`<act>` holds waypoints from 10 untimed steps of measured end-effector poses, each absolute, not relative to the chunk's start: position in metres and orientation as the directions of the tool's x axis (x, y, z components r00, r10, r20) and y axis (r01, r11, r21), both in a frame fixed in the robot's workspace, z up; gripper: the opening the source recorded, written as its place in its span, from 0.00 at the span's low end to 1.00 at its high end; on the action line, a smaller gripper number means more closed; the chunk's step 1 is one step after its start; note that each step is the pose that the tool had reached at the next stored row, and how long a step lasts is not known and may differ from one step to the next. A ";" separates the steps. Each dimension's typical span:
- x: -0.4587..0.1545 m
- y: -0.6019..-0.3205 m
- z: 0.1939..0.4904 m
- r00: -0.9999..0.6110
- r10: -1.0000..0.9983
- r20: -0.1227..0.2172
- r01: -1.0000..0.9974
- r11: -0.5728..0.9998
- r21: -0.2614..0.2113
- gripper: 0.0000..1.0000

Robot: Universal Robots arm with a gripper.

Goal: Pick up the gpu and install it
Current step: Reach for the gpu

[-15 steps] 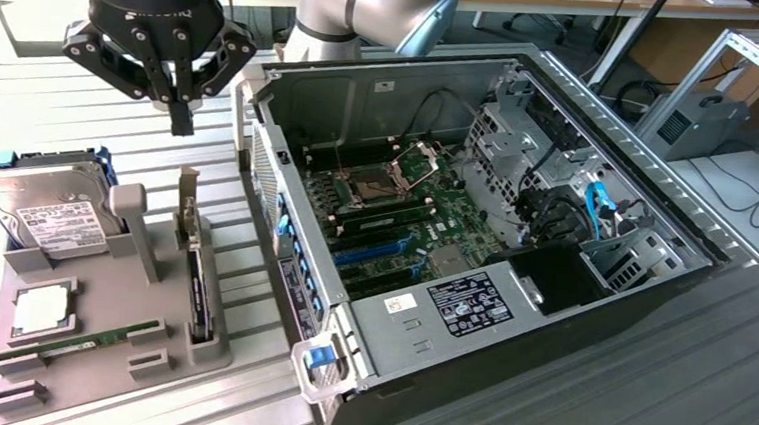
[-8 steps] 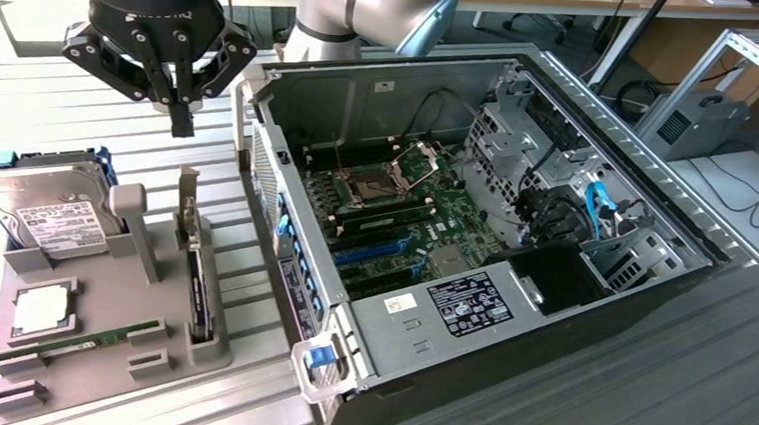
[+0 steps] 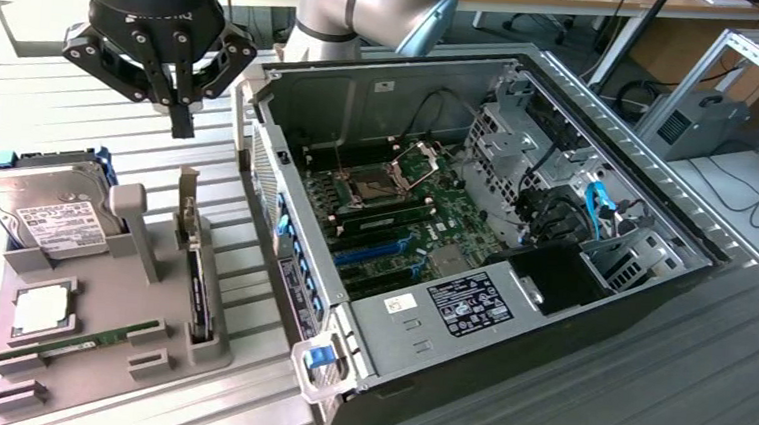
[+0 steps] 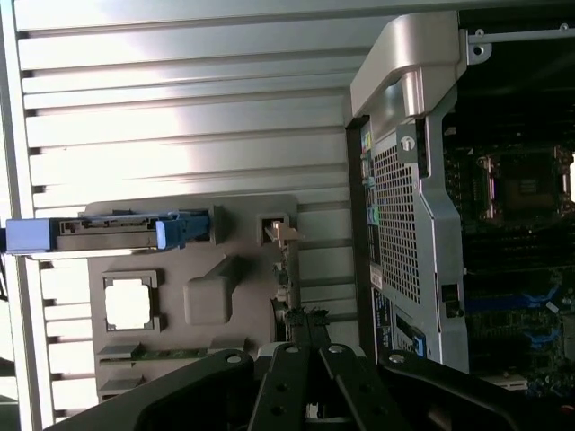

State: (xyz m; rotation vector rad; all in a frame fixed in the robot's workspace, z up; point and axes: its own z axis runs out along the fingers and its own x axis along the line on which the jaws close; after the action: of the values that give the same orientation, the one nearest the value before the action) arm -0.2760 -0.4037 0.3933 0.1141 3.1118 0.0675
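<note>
gpu (image 3: 198, 290): parked on edge in the grey holder (image 3: 116, 354), toward the exterior view's right of the hard drive (image 3: 52, 215), top edge exposed for my grasp. gripper (image 3: 182, 124) hovers above, fingers clenched, empty. open case (image 3: 406, 325) rightmost.

The exterior view looks down at a slant from high up onto the table (image 3: 688, 394), the open computer case (image 3: 311, 92) and the grey holder (image 3: 113, 299). The wrist view looks straight down past the gripper (image 4: 301, 328), nearer. Both views share the holder and the case's edge.
</note>
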 end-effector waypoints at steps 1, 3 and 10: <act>-0.276 -0.404 0.393 -0.997 0.074 -0.025 0.073 0.996 0.044 0.11; -0.276 -0.404 0.393 -0.997 0.074 -0.025 0.073 0.996 0.044 0.11; -0.276 -0.407 0.393 -0.997 0.074 -0.025 0.073 0.996 0.044 0.11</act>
State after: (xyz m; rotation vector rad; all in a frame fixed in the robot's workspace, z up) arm -0.2760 -0.4068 0.3933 0.1142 3.1118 0.0674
